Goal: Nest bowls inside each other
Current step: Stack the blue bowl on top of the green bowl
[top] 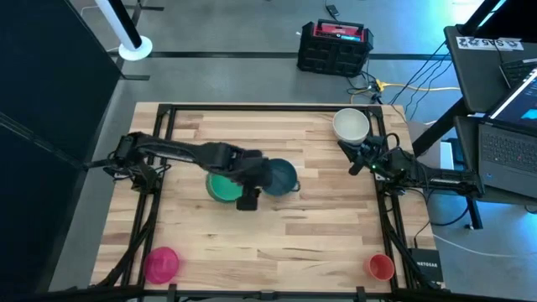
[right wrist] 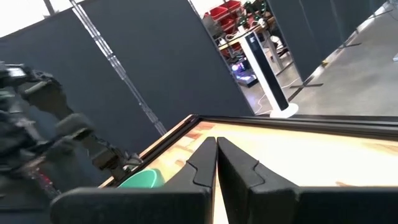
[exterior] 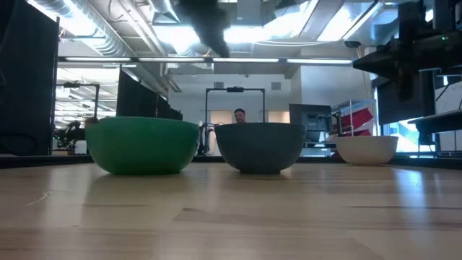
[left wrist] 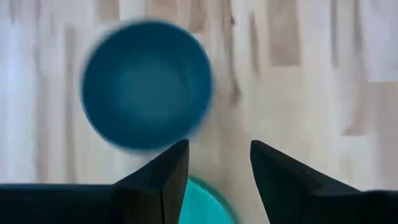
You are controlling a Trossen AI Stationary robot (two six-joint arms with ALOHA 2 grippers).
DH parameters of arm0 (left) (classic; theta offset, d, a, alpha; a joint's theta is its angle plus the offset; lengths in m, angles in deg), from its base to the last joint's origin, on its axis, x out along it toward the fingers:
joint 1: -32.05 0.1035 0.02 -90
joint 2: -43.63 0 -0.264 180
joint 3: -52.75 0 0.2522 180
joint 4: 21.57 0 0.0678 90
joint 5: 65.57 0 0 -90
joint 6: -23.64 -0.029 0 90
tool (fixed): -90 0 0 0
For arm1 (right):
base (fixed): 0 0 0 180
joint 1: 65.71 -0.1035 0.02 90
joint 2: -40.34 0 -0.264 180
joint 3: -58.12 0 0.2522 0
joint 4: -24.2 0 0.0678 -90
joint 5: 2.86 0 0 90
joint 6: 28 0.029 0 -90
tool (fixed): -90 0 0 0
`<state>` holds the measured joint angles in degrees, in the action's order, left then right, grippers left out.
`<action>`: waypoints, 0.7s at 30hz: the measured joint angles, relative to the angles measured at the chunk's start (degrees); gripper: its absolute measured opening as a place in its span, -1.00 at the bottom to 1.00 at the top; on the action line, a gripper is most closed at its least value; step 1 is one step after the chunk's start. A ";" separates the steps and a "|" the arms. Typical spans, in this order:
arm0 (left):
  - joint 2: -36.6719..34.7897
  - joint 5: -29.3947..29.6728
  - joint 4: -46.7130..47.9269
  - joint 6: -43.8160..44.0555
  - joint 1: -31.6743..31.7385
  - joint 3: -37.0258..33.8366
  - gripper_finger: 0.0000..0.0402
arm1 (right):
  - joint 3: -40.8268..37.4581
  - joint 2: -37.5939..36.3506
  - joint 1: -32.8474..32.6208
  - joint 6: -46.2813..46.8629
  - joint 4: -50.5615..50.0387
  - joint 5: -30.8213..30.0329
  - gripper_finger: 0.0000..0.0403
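A teal-green bowl (top: 221, 186) and a dark blue bowl (top: 283, 176) stand upright side by side at the table's middle, each on its base. My left gripper (left wrist: 217, 149) hangs open above them, over the gap between the two, its fingers pointing steeply down and touching nothing. In its wrist view the blue bowl (left wrist: 146, 84) lies ahead and the teal-green bowl's rim (left wrist: 208, 202) shows below the fingers. A white bowl (top: 351, 126) stands at the far right, a pink bowl (top: 159, 262) near left, a red bowl (top: 380, 267) near right. My right gripper (right wrist: 216, 155) waits shut at the right edge.
Black frame rails (top: 151, 159) run along the table's left, right and far edges. Bare wood (top: 277, 243) lies between the middle bowls and the near edge. A toolbox (top: 334, 46) and a laptop (top: 512, 134) stand off the table.
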<state>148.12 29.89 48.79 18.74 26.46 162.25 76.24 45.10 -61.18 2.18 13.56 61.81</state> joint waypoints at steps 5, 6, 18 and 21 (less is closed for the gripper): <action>3.18 -1.01 -0.35 -8.58 1.00 -0.06 -0.22 | 0.00 0.00 -0.01 0.01 -0.12 1.71 -1.00; 3.81 -1.21 -0.42 -10.29 1.20 -0.08 -0.22 | 0.00 0.00 -0.01 0.01 -0.14 2.05 -1.00; 11.70 -2.23 -3.78 -23.84 2.21 -0.14 -0.22 | 0.00 -0.01 0.00 -0.01 -0.24 3.53 -1.00; 13.48 -2.22 -3.53 -24.88 2.21 -0.12 -0.22 | 0.00 -0.02 -0.01 -0.01 -0.26 3.54 -1.00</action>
<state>161.60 27.67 45.26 -6.14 28.67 162.13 76.24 45.08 -61.19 2.17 13.31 65.34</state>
